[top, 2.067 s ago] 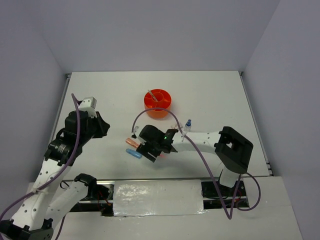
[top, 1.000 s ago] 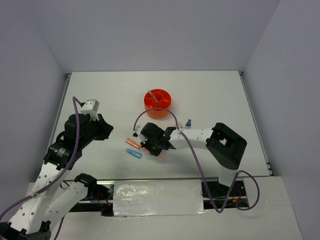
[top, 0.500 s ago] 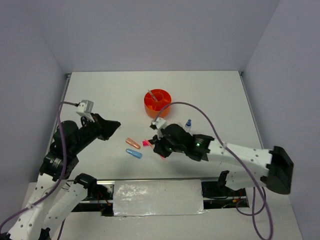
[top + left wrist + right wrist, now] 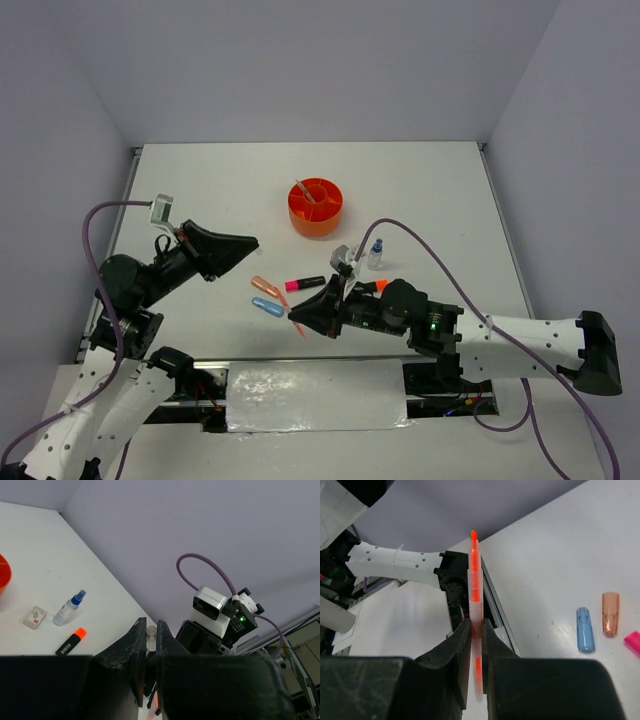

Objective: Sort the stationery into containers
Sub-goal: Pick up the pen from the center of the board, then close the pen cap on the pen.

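Note:
The orange tub [image 4: 315,208] stands at mid-table with a grey pen [image 4: 303,191] leaning in it. My right gripper [image 4: 300,322] [image 4: 475,622] is shut on a thin orange pen [image 4: 301,328] [image 4: 475,575], held near the table's front edge. The left gripper [image 4: 248,243] [image 4: 148,626] hovers left of centre, shut on a thin clear-ended pen [image 4: 148,631]. On the table lie an orange capsule [image 4: 264,285] [image 4: 610,614], a blue capsule [image 4: 268,308] [image 4: 585,630], a pink-ended highlighter [image 4: 305,284], an orange-ended highlighter [image 4: 70,641], a white eraser [image 4: 343,256] [image 4: 35,617] and a small bottle [image 4: 375,253] [image 4: 70,607].
The right arm [image 4: 500,335] stretches along the table's front edge. Grey walls close in the table at the back and both sides.
The right arm has swung out to the right and its gripper now points left with the orange pen raised, uncovering both highlighters. The left gripper has reached farther right.

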`<state>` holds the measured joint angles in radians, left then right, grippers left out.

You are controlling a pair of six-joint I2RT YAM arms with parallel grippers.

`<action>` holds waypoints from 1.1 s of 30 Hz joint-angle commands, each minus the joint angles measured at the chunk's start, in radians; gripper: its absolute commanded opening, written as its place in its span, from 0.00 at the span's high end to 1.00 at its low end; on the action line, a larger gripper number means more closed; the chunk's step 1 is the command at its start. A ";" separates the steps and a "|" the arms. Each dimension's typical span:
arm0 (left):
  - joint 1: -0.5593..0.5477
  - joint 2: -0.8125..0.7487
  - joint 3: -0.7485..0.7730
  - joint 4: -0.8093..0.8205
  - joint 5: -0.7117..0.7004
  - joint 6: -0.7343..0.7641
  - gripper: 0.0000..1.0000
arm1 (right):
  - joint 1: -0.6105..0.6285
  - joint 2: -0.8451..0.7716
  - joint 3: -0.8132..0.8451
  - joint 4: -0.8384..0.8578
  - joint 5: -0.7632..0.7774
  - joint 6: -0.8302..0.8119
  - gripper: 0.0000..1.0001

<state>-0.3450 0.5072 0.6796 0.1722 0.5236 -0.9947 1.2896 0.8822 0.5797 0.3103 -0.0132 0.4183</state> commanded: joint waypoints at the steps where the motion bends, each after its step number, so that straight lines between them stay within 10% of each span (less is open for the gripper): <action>1: -0.005 0.033 0.078 0.021 0.082 -0.026 1.00 | 0.011 0.006 0.071 0.057 0.045 -0.102 1.00; 33: -0.006 0.106 0.146 -0.169 0.173 0.154 1.00 | -0.015 0.120 0.261 -0.139 0.128 -0.159 1.00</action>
<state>-0.3458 0.6128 0.8165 -0.0257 0.6720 -0.8642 1.2819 1.0046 0.7803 0.1623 0.1131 0.2707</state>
